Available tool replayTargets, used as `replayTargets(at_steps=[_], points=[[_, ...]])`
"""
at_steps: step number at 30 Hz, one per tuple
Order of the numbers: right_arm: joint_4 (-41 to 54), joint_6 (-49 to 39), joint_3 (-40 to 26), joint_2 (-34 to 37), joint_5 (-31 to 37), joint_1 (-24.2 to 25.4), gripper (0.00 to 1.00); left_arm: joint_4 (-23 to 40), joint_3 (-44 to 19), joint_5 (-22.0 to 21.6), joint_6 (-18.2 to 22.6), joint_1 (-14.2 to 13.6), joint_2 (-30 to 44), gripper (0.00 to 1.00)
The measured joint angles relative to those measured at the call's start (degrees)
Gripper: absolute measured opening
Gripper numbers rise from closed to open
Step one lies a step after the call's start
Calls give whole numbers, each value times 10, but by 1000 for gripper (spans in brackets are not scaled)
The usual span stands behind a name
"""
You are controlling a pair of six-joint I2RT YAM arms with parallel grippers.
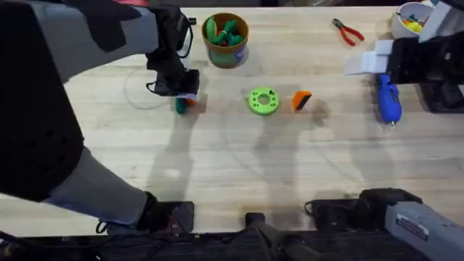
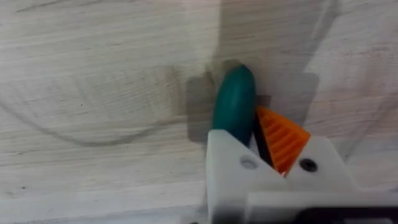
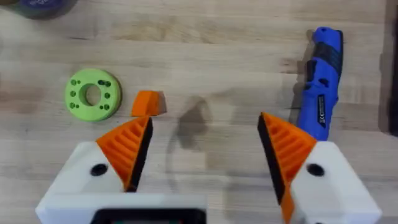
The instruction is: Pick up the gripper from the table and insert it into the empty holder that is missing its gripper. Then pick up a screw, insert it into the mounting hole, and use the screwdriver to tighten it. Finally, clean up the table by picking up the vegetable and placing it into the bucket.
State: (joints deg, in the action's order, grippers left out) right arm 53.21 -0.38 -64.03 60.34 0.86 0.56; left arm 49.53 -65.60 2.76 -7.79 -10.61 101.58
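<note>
Pale wood table (image 1: 239, 167) | left gripper (image 2: 264, 146) upper left overhead, closed on the vegetable (image 2: 234, 106): wrist view shows its long axis running away from the fingers | right gripper (image 3: 205, 152) wide open, empty; its view catches the screwdriver (image 3: 322, 84) lying lengthwise, right of the gripper (image 3: 148, 103) centre | bucket (image 1: 225, 40) top centre.
</note>
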Motion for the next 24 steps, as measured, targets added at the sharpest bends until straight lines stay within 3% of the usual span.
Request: replayTargets(at_steps=[7, 14, 24], points=[[0, 0, 0, 0, 0, 0, 992, 21, -12, 3, 0, 0, 0, 17], [0, 0, 0, 0, 0, 0, 992, 95, -98, 9, 0, 0, -4, 17], [0, 0, 0, 0, 0, 0, 993, 135, -159, 9, 0, 0, -85, 17]])
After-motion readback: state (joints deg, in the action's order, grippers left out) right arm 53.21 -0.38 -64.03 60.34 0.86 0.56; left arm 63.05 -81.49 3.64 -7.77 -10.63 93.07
